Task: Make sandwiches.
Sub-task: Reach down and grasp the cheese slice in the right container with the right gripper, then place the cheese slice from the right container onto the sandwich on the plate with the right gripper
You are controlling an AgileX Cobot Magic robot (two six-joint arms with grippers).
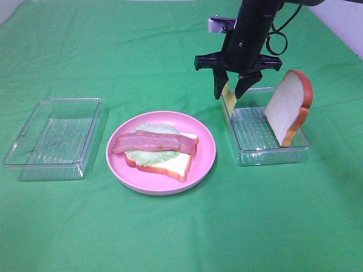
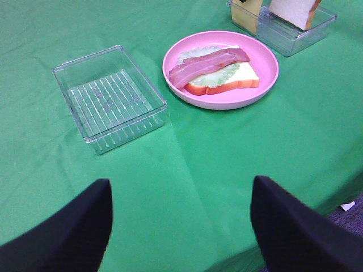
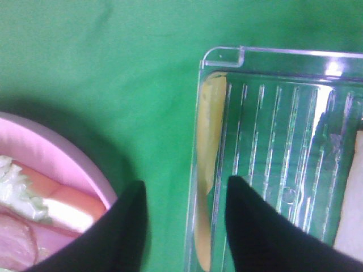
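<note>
Right pincer (image 1: 230, 94) hung nose-down over the cheese (image 3: 210, 141), jaws part open w/ one finger each side of it. Wrist cam showed a gap on the plate side, so nothing gripped yet imo. The cheese stood on edge inside the right tray (image 1: 272, 157), flat against the wall nearest the plate (image 1: 205, 156). Catch: that clear wall looked to sit between the fingers too, w/ the outer finger over bare worktop outside the tray. At the tray's other end the spare bread (image 1: 289, 105) leaned upright, toward the worktop's right edge.

Sandwich (image 1: 170, 164) was half built on the plate, mid worktop: bottom slice, lettuce (image 1: 148, 128), then bacon (image 1: 153, 141). So step in hand = fetching the cheese. Next move prob needs the pinch to take the cheese only, not the wall, or the tray comes up w/ it. Then lift straight, carry to the plate, lay it flat on the bacon. Bread goes last.

Left pincer (image 2: 181, 182) was wide open, holding nothing, well back from the plate. Left tray (image 1: 57, 170) sat empty toward the worktop's left edge.

Hard to make out: whether the inner finger touched the cheese, can't tell. Glare and ribbing blurred the cheese's lower edge, and the right wrist cam cut off most of the plate and bread.
</note>
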